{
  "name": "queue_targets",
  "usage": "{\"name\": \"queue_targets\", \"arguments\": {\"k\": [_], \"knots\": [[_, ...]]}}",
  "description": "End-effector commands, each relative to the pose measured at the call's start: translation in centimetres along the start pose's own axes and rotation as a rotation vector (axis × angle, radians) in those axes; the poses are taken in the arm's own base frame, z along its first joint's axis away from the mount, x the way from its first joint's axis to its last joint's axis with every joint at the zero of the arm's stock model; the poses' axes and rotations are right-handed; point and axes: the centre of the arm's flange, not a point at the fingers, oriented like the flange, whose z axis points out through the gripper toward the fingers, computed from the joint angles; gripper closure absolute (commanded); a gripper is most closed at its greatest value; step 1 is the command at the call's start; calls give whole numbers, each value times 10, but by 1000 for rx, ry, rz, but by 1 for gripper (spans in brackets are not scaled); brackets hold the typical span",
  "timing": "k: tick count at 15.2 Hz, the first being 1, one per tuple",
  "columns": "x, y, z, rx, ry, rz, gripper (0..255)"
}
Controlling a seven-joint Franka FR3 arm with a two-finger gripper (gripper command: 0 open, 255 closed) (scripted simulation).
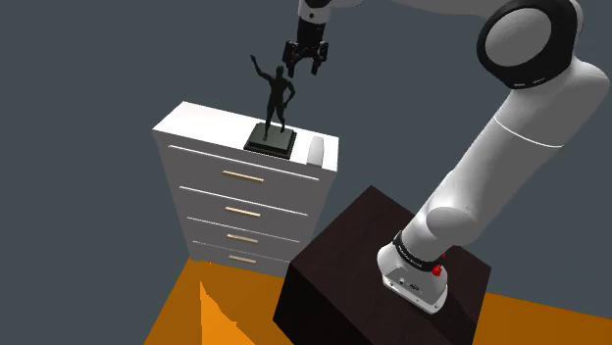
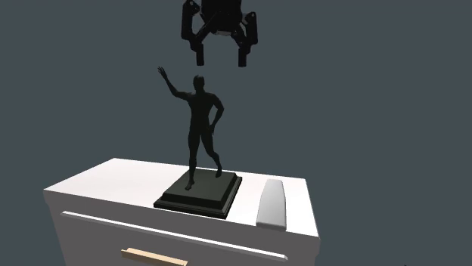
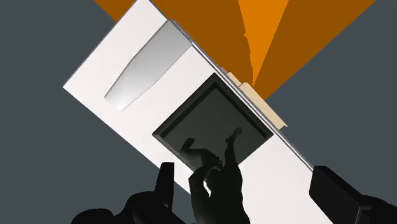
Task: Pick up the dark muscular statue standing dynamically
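Observation:
A dark statue of a muscular man stands upright on a square stepped base, one arm raised, on top of a white chest of drawers. My black gripper hangs open just above the statue's head, a little to the second exterior view's right of it. From the wrist view I look straight down on the statue and its base; the head is still below my spread fingers without touching them.
A pale grey oblong object lies on the chest top beside the statue's base. The chest has several drawers with tan handles. The dark stand sits at the lower right, on an orange floor.

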Motion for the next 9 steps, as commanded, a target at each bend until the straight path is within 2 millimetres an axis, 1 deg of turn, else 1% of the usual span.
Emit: {"name": "queue_targets", "arguments": {"k": [1,7,8,9], "knots": [[26,-3,2,5,13,3,0],[99,-10,3,21,49,12,0],[105,-10,3,22,52,13,0],[105,-10,8,22,52,13,0]]}}
